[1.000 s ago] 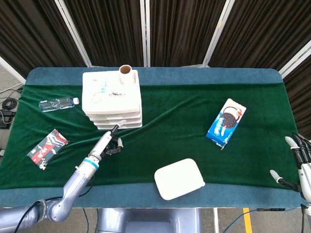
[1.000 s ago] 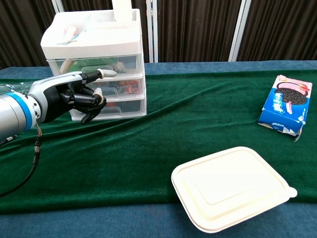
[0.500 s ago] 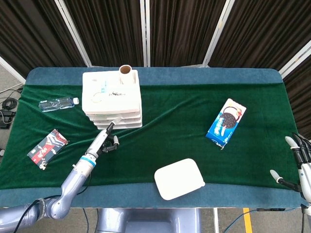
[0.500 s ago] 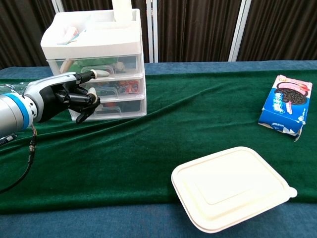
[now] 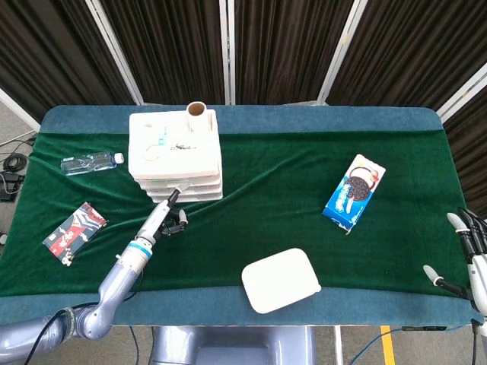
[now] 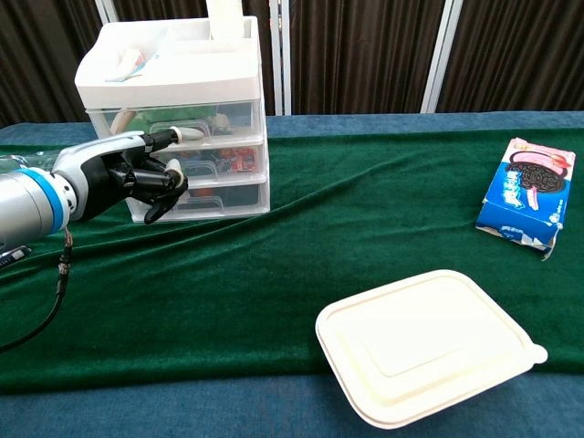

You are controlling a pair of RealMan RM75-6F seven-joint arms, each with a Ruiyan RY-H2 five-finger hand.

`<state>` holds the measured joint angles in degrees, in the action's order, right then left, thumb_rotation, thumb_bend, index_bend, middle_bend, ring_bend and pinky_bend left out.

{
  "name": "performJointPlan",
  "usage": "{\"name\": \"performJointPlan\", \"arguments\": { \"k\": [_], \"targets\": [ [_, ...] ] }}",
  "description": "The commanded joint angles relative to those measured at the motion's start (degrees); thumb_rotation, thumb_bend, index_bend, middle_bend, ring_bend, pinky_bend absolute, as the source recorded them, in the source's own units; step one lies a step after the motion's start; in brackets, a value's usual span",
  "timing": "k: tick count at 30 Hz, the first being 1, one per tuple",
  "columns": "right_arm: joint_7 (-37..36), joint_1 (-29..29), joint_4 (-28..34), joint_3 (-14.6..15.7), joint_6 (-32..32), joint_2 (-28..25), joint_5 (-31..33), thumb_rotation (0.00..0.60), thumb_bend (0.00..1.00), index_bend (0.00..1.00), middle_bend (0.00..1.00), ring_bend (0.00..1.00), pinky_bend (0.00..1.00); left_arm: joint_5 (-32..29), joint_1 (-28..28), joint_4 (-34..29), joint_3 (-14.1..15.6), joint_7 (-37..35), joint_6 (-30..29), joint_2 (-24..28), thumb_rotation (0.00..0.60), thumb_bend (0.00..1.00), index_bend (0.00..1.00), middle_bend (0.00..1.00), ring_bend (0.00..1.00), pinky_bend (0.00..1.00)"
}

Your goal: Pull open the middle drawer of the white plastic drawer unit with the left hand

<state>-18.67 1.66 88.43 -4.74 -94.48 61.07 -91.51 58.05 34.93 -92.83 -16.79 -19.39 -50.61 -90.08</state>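
Here the left hand (image 6: 128, 176) sits at the front of the white plastic drawer unit (image 6: 178, 109), fingers curled in, one finger stretched toward the top drawer; whether it grips the drawer's front cannot be told. The unit stands far left on the green cloth (image 5: 266, 205). At the near right edge, the right hand (image 5: 466, 255) rests with fingers apart, empty.

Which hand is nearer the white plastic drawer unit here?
Left. The left hand is right at the front of the white plastic drawer unit; the right hand sits far off at the table's opposite edge.
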Motion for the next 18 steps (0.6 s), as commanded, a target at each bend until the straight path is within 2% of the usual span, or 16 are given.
{"name": "performJointPlan", "arguments": {
  "k": [1, 18],
  "targets": [
    [0.0, 0.0, 0.0, 0.0, 0.0, 0.0, 0.0, 0.6, 0.08, 0.06, 0.0, 0.0, 0.0, -0.1, 0.1, 0.0, -0.1, 0.1, 0.1, 0.0, 0.6, 0.95, 0.0, 0.83, 0.7, 0.75],
    [0.3, 0.1, 0.0, 0.1, 0.1, 0.1, -0.2, 0.6, 0.08, 0.06, 0.0, 0.0, 0.0, -1.9, 1.3, -0.2, -0.6, 0.8, 2.3, 0.5, 0.6, 0.95, 0.0, 0.83, 0.7, 0.75]
  ]
}}
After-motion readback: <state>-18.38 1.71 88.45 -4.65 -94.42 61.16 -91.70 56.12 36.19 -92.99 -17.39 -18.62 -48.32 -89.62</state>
